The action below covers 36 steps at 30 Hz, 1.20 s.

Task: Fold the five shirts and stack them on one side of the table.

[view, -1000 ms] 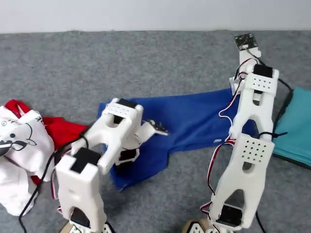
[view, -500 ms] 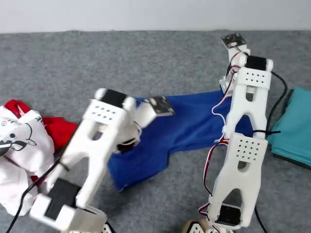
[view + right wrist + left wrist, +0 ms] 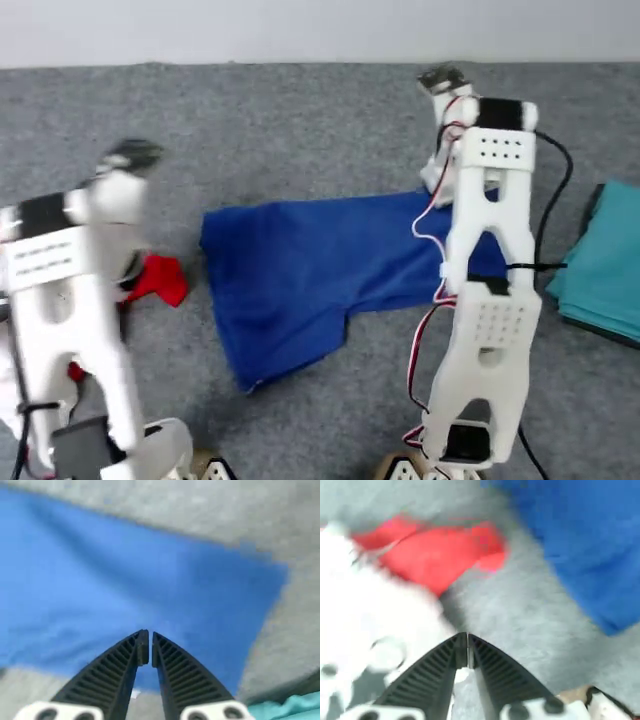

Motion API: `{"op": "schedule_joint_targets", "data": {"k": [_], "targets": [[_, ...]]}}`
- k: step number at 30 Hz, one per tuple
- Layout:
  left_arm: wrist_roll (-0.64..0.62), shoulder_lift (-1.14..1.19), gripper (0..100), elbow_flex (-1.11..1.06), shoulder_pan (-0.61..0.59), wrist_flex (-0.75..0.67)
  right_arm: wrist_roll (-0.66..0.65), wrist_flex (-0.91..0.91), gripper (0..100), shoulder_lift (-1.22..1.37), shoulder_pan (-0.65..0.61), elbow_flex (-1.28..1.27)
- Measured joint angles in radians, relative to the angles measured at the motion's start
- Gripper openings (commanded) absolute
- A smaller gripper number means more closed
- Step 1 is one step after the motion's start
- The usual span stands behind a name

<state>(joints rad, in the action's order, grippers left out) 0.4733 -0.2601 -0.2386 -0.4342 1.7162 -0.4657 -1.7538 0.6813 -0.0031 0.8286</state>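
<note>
A blue shirt (image 3: 310,270) lies spread out, partly folded, in the middle of the grey table. My right gripper (image 3: 147,632) is shut with nothing in it, just above the blue shirt (image 3: 125,590) near its right end. My left gripper (image 3: 468,636) is also shut on nothing and hangs over bare table between the white printed shirt (image 3: 365,615), the crumpled red shirt (image 3: 435,555) and the blue shirt's edge (image 3: 580,545). From the high view the red shirt (image 3: 160,280) peeks out beside the left arm (image 3: 70,290). A folded teal shirt (image 3: 600,270) lies at the right edge.
The right arm (image 3: 490,260) stands tall over the blue shirt's right end. Grey table (image 3: 300,130) stretches open behind the shirts. A corner of the teal shirt (image 3: 295,705) shows in the right wrist view.
The left arm has swung off the blue shirt to the left, over the red and white shirts. The right arm has shifted a little left and farther back.
</note>
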Motion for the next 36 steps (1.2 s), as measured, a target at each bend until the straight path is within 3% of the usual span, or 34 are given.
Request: {"op": "schedule_joint_targets", "data": {"k": [4,11,18,21,29,36], "targets": [[-0.002,0.000,2,0.000,-0.173,-0.023,-0.041,0.000,2.1,-0.199,-0.095,-0.296],[-0.002,0.000,2,0.000,-0.311,-0.074,-0.124,0.000,2.9,-0.516,-0.351,-0.697],[-0.002,0.000,2,-0.078,-0.371,-0.170,-0.183,0.149,25.0,-0.789,-0.612,-1.099],[-0.006,0.000,2,-0.149,-0.373,-0.226,-0.196,0.227,25.5,-0.821,-0.703,-1.250],[-0.006,0.000,2,-0.216,-0.374,-0.284,-0.199,0.381,24.7,-0.753,-0.907,-1.304],[-0.006,0.000,2,-0.216,-0.374,-0.284,-0.199,0.473,18.9,-0.578,-0.962,-1.297]]}}
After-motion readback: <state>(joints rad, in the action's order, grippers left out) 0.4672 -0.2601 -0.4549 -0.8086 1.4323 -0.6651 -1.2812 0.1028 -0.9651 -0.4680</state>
